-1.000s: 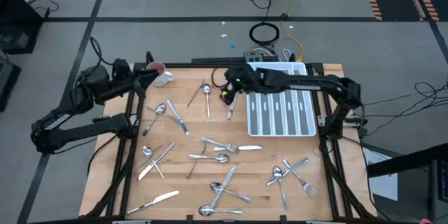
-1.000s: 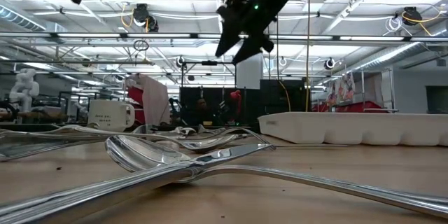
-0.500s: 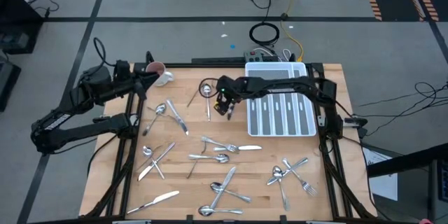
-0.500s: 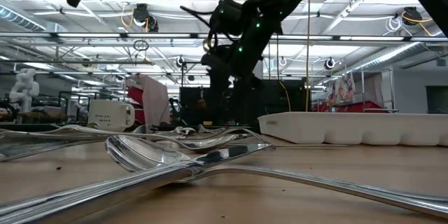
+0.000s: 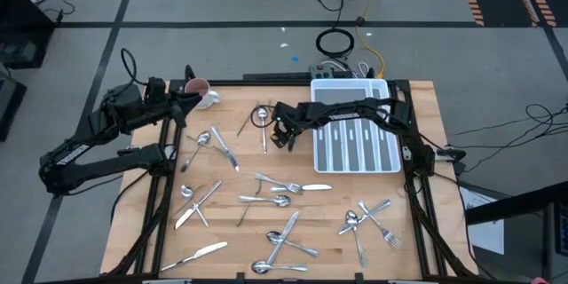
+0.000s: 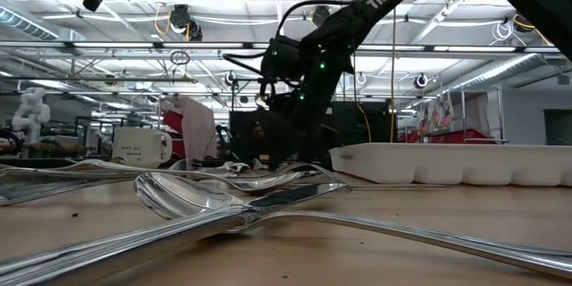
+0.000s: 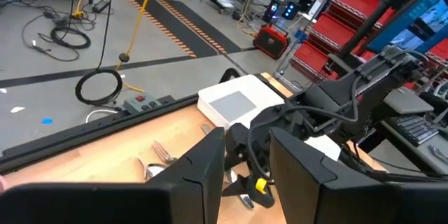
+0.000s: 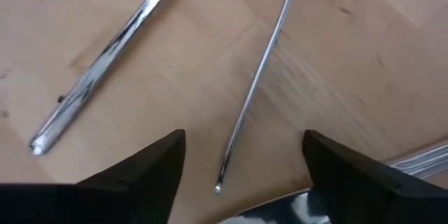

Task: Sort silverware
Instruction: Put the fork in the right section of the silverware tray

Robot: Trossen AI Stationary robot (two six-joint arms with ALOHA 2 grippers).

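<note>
Right gripper (image 5: 282, 136), jaws spread wide and empty, hangs low over a slim silverware handle (image 8: 255, 84) at the table's (image 5: 417, 231) far middle, left of the tray (image 5: 357, 146); left gripper (image 5: 188, 98), half-open and empty, waits far left.

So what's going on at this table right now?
A two-arm robot is sorting silverware scattered over a wooden table into a white cutlery tray. The right gripper is low over the table just left of the tray, fingers open around a slim handle, nothing gripped yet. The left gripper waits above the table's far left corner, near a mug, holding nothing. Most pieces are unsorted.
</note>
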